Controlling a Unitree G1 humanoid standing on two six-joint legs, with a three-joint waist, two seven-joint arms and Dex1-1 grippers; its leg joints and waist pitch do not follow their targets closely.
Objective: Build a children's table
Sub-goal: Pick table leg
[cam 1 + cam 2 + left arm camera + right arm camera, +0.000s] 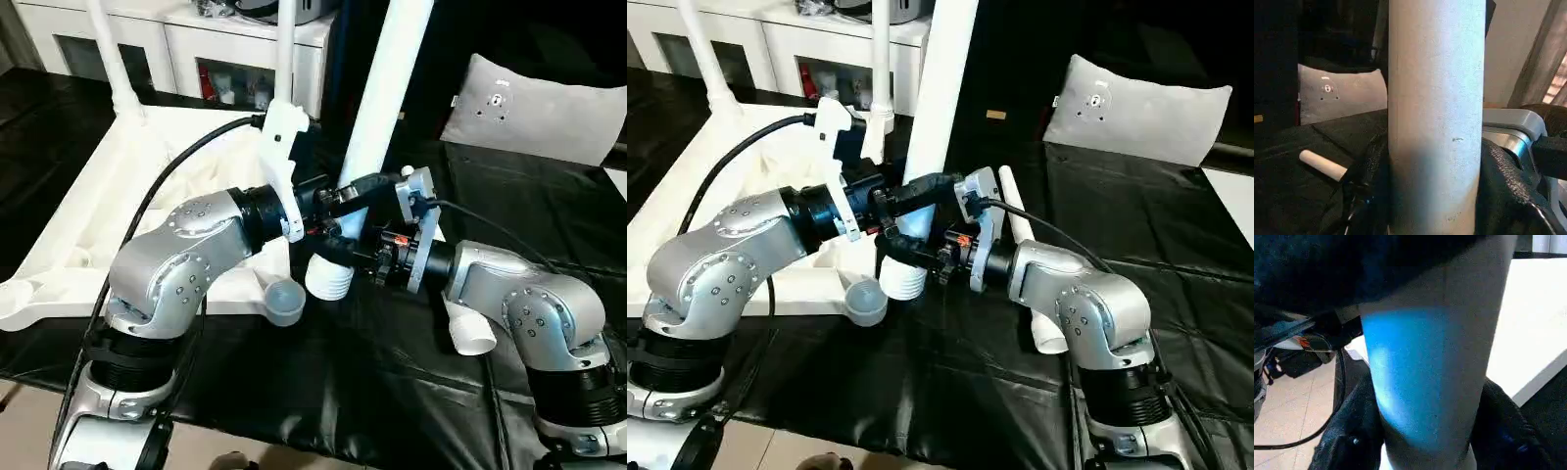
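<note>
Left claw (338,196) and right claw (367,257) both clamp the long tapered white plastic leg (377,117) upright, apparently steadying its ribbed end for the round corner socket (284,299).

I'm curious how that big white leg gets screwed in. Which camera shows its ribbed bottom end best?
The left eye view: the leg stands upright, ribbed end hanging over the black sheet. The right eye view shows it too, partly behind the right pincer. Both wrist views show only the smooth shaft, close up.
</note>
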